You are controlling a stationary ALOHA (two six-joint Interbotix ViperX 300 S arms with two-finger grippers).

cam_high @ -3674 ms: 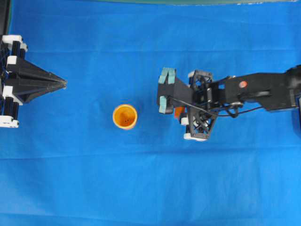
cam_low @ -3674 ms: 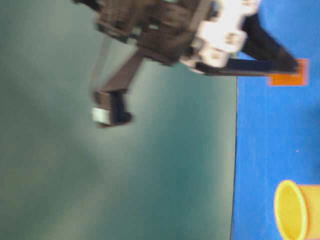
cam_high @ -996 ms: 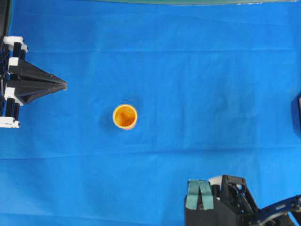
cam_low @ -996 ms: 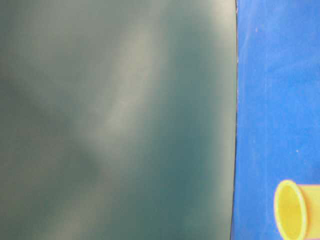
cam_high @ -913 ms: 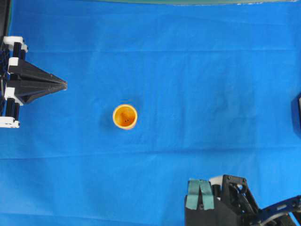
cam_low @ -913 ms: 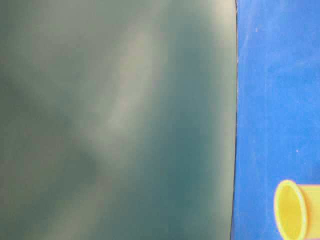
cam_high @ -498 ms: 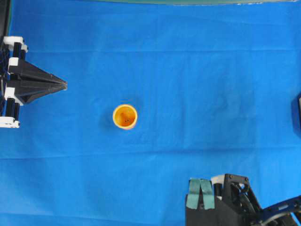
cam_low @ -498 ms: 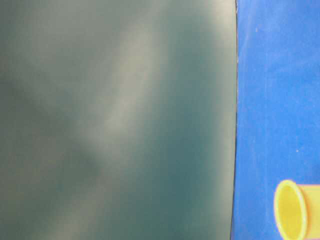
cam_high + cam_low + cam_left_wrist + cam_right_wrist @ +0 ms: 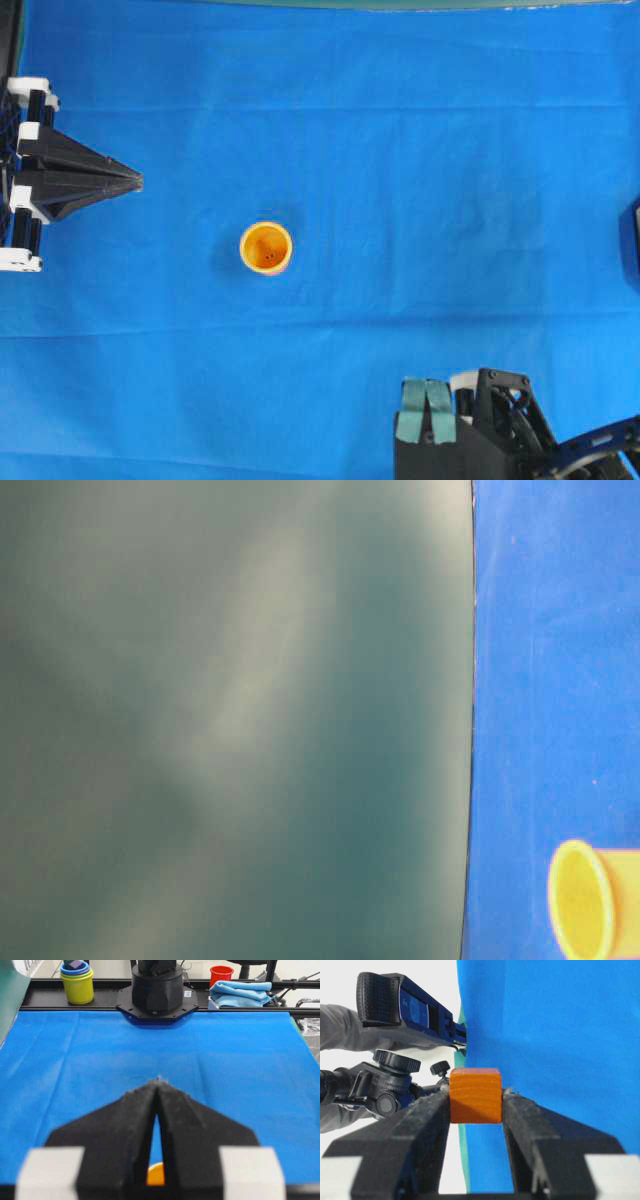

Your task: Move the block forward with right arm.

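While it is hidden from the overhead view, the block's place: the block [image 9: 475, 1095], a small orange cube, sits pinched between the two fingertips of the right gripper [image 9: 475, 1102], seen clearly only in the right wrist view.

Right gripper state: pressed onto the block's two side faces, one finger touching each side.

What has changed: a few seconds ago the right gripper hung over the middle of the blue cloth [image 9: 420, 150], near the cup, with the orange cube showing beneath it. Now the right arm [image 9: 500, 430] is at the bottom edge of the overhead view, well apart from the cup, and over the last second it has barely shifted.

What that means: judging from this, the carry looks nearly complete; setting down and releasing look to be what remains.

Right arm pose: its teal-marked housing shows at the bottom of the overhead view. The wrist view shows the cloth edge and a clamped camera mount [image 9: 390, 1085] beyond the block, so the gripper sits close to the table's edge. Whether the block touches the cloth, I cannot tell.

Cup: the orange-yellow cup [image 9: 266, 247] stands upright mid-table.

Left gripper: the left gripper [image 9: 158, 1110] rests at the left edge, fingers pressed nearly together, holding nothing.
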